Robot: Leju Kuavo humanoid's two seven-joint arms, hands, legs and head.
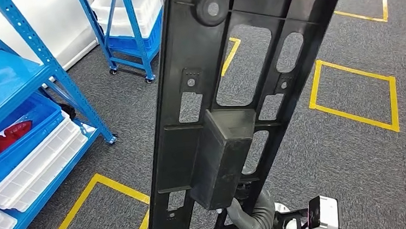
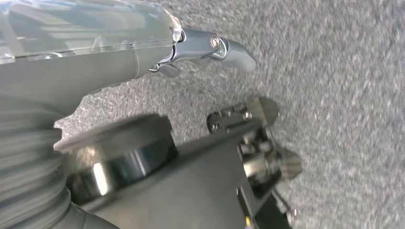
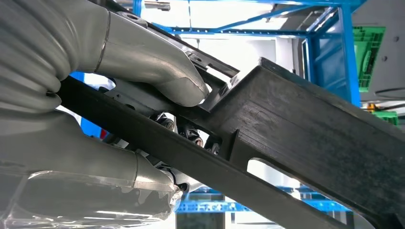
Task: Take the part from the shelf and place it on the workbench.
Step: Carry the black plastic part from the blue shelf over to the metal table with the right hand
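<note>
Long panel blocked the middle; open carpet lay to the right.

The black part (image 1: 233,106), gripped by the right hand (image 3: 119,95), stood nearly upright across the centre of the head view and hid what lay behind it. On the left the blue shelf (image 1: 34,78) with its white trays (image 1: 35,160) closed that side, and a wheeled blue rack (image 1: 129,38) stood further back. Grey carpet (image 1: 325,159) with yellow tape squares (image 1: 352,94) lay free to the right.

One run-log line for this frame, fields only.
stage: carrying | right robot hand: grips black part | left robot hand: empty, over carpet | workbench: unseen
</note>
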